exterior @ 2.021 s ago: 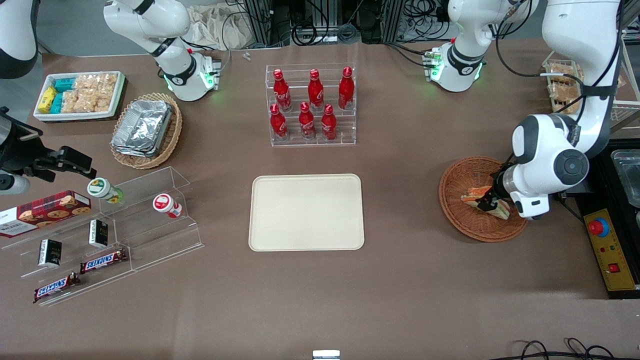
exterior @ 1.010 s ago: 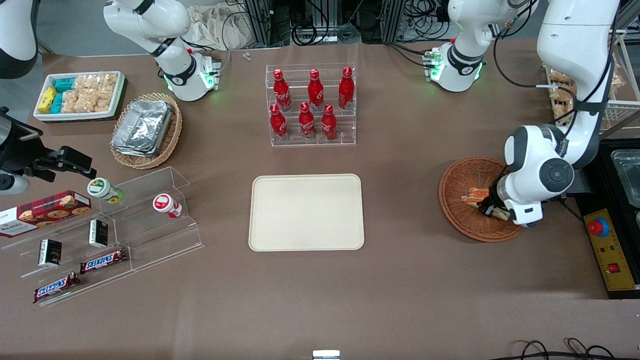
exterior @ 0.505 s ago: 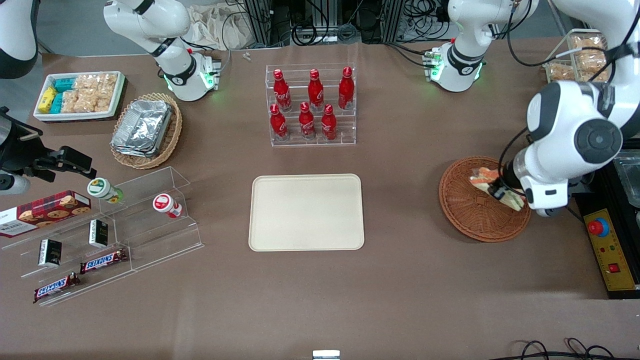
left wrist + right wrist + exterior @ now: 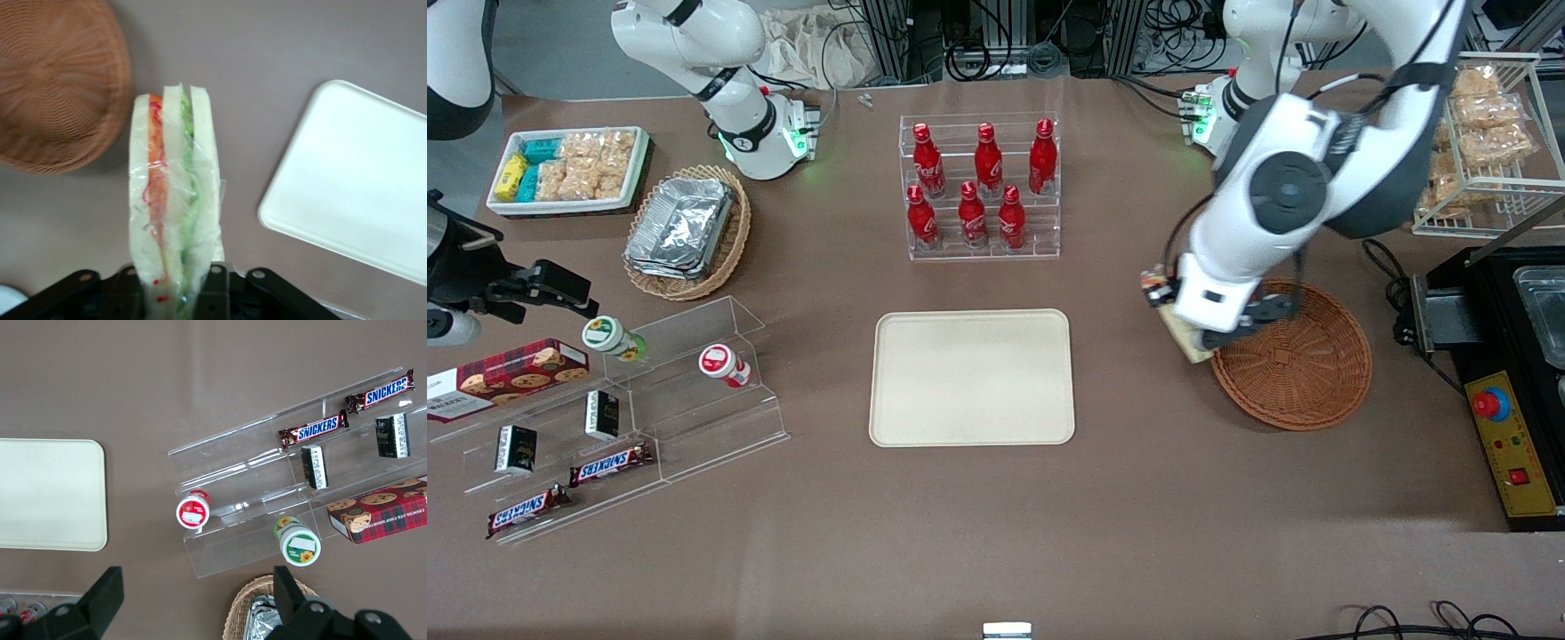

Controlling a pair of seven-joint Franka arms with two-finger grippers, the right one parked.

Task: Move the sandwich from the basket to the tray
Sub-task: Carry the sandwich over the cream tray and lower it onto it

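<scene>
Now the small triangular sandwich [image 4: 172,200] of pale bread, with orange-red and green filling under clear wrap, hangs in the air, clamped at its lower end by the left arm's black two-finger gripper [image 4: 175,283]. In the left wrist view the fingers press on both bread faces and the wedge stands upright out of them. In the front view the sandwich [image 4: 1181,336] shows only as a pale corner under the white wrist, with the gripper [image 4: 1190,340] above the brown table [image 4: 996,516].

The round, shallow, reddish-brown woven wicker basket [image 4: 1294,356] lies just beside the sandwich, at about 3 o'clock of it in the front view, and holds nothing; the gripper is over the table at the basket's rim. In the wrist view the basket's rim nearly touches the wedge.

The flat cream-beige rectangular plastic tray [image 4: 972,377] with rounded corners lies at about 9 o'clock of the sandwich in the front view, with bare table between them, and its surface is bare. Two rounded corners of the tray [image 4: 353,180] show in the wrist view.

At about 11 o'clock of the sandwich, farther from the front camera than the tray, a clear acrylic tiered stand [image 4: 980,187] carries six red bottles.
</scene>
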